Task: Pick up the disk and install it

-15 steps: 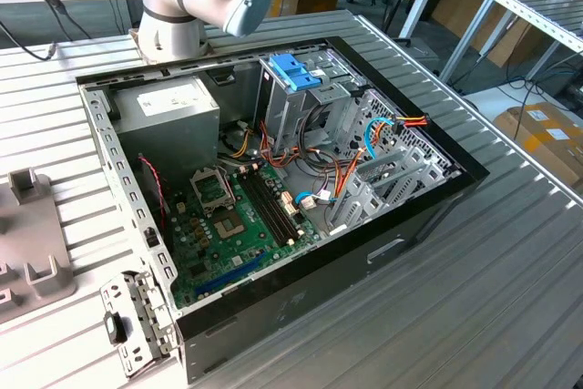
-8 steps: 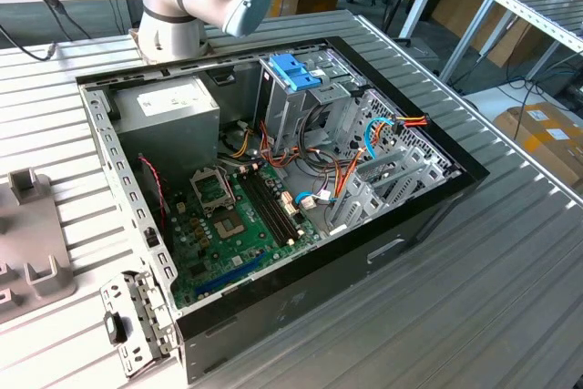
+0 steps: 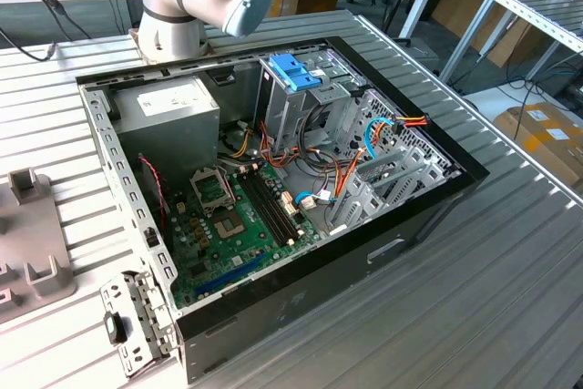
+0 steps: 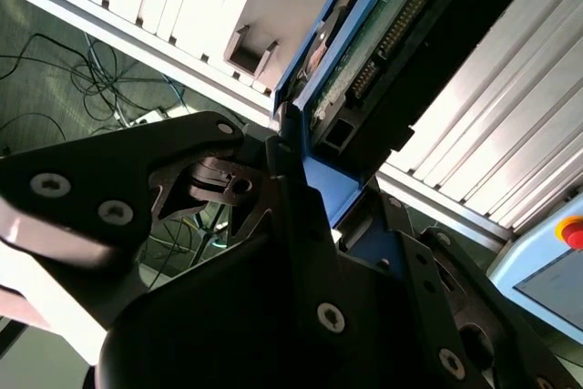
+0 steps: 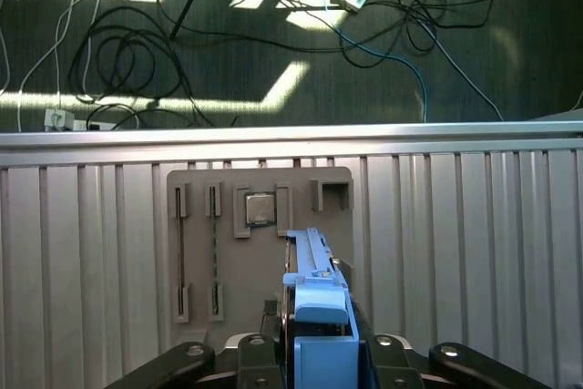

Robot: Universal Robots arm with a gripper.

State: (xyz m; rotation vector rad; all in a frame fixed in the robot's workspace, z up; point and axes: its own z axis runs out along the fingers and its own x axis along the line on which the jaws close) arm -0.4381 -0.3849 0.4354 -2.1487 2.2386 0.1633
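Note:
The disk (image 5: 314,316) is a dark drive with bright blue rails and a blue tab end, held edge-on between my black fingers (image 5: 187,357). My gripper (image 5: 314,357) is shut on it. In the second wrist view the disk's (image 4: 387,29) green circuit-board side and connector pins show, with a blue rail running into my gripper (image 4: 296,166). Beyond the disk lies a grey fixture plate (image 5: 200,252) on the ribbed table. The open computer case (image 3: 118,161) sits mid-table in the exterior view, with a tall metal drive cage (image 3: 287,111) topped by a blue handle (image 3: 293,72).
The fixture plate carries slots and a square chip (image 5: 260,209); it shows at the exterior view's left (image 3: 32,225). The arm's base (image 3: 182,6) stands behind the case. A loose metal bracket (image 3: 132,321) lies by the case's near corner. Cables (image 5: 127,52) lie on the floor beyond the table edge.

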